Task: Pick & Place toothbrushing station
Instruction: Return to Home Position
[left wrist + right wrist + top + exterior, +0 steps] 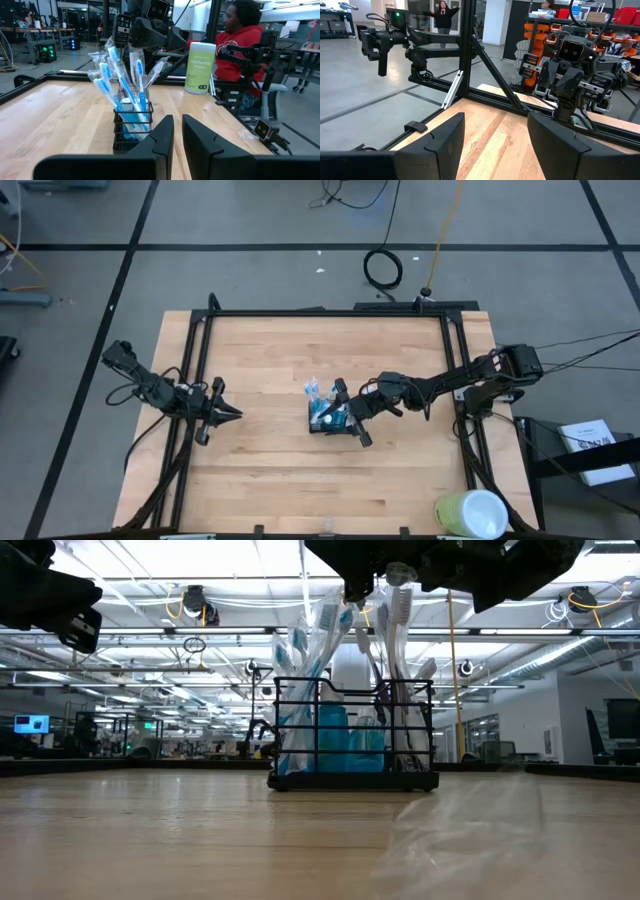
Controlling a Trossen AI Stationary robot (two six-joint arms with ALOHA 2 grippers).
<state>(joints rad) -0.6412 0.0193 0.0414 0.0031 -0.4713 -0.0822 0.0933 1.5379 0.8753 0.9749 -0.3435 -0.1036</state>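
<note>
Closest to the left wrist camera, the left gripper point(177, 124) has its 2 fingers pressed almost together, with only a thin slit between them and nothing held. From above, it hangs over the left part of the wooden table point(60, 107), well apart from the task's thing and pointing toward it. Next comes the toothbrushing station point(122, 145), a small black wire holder standing upright at about the middle of the table. Blue-and-white toothbrushes point(105, 71) stand in it, heads up and leaning outward, several in clear wrappers. The level view shows them bunched at both ends of the holder with something blue low between them, though I cannot tell what it is. Just behind and above the station is the right gripper point(496, 120), its 2 fingers spread wide with nothing between them. From above it sits right beside the holder on the right arm's side, and whether it touches the wire cannot be made out. Farther on, a green-and-white wipes canister point(200, 67) stands upright near the table's edge. A black frame point(320, 311) rings the table, and beyond it is a person in a red top point(242, 47).
</note>
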